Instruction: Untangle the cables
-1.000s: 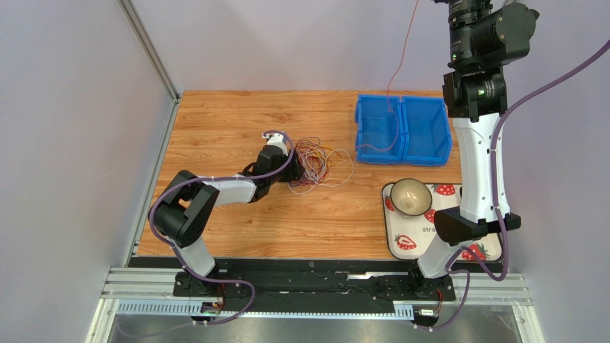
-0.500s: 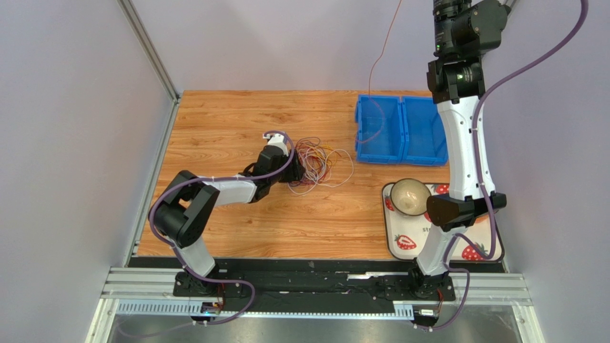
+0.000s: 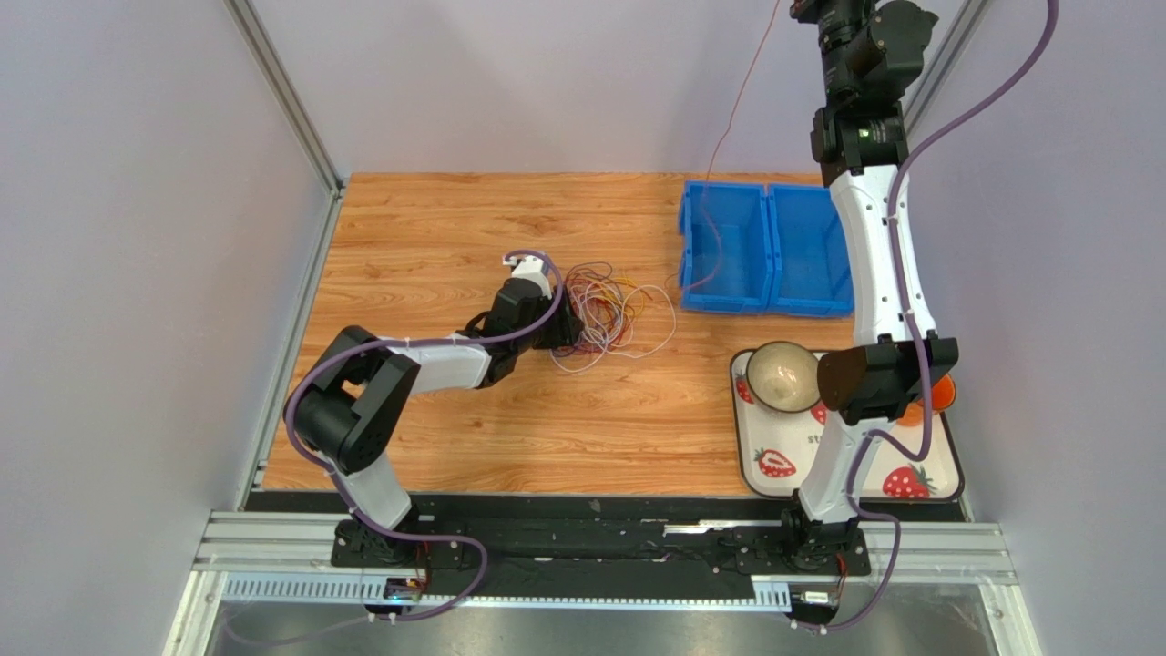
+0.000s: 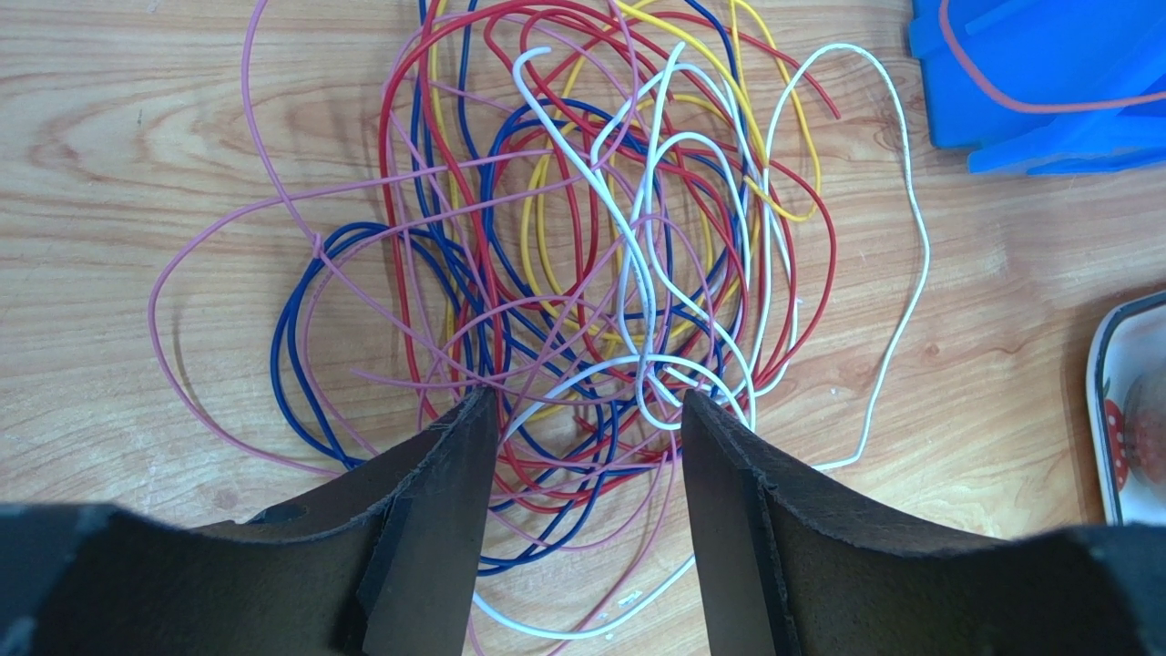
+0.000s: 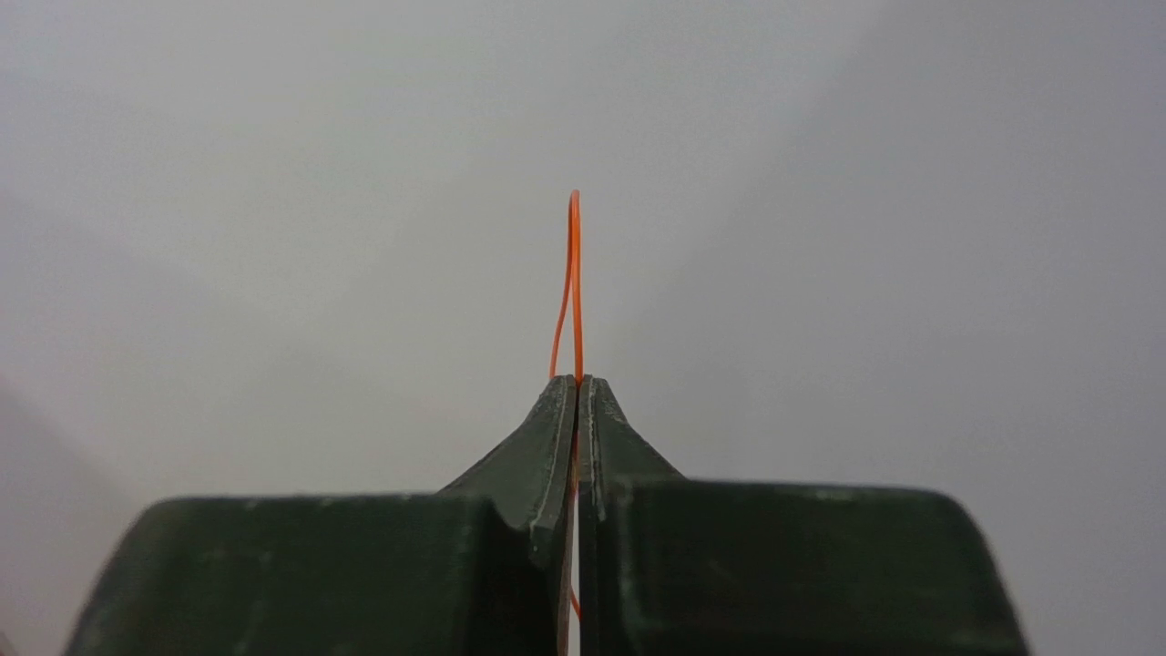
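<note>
Blue bins sit ahead-right of the left gripper, and a strawberry tray with a bowl is off to its right. Its jaws stand moderately wide, low over the table, with the near edge of the cables between and just ahead of the fingertips; contact is unclear from here. The cables are a loose flat tangle of red, blue, yellow, pink and white loops. The right gripper, raised high, is pinched tight on one orange cable trailing down to the left bin.
</note>
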Action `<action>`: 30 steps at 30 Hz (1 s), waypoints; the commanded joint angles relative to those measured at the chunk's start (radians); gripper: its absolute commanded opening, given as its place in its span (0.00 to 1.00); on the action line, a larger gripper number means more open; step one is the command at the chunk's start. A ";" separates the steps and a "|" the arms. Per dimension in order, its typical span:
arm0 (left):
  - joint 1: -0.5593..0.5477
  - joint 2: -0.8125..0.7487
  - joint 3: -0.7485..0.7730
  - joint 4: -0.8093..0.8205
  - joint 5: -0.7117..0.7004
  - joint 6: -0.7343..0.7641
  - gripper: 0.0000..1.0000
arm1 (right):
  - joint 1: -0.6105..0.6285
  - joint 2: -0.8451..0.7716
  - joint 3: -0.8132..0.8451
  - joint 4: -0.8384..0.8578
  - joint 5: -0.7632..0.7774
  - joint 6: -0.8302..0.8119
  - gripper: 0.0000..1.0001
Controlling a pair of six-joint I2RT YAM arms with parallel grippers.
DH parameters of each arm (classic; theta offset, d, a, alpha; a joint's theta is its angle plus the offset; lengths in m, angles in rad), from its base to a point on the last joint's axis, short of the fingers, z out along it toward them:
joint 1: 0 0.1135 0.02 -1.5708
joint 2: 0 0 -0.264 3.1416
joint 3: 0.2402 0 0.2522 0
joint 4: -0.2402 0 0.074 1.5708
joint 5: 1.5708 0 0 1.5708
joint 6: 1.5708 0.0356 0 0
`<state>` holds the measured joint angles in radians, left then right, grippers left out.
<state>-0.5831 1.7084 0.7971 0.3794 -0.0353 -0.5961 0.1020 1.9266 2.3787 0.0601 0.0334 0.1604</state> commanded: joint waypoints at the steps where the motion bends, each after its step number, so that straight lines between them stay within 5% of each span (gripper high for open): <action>1: -0.007 -0.026 0.014 0.032 -0.009 0.012 0.61 | -0.021 -0.008 -0.106 0.024 -0.067 0.054 0.00; 21: -0.011 -0.027 0.017 0.027 -0.012 0.012 0.60 | -0.019 -0.322 -0.878 0.175 -0.101 0.152 0.00; 30: -0.011 -0.030 0.014 0.027 -0.009 0.012 0.60 | -0.001 -0.325 -1.003 0.040 -0.112 0.197 0.00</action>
<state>-0.5880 1.7084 0.7971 0.3790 -0.0456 -0.5957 0.0887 1.5837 1.3979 0.1638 -0.0772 0.3264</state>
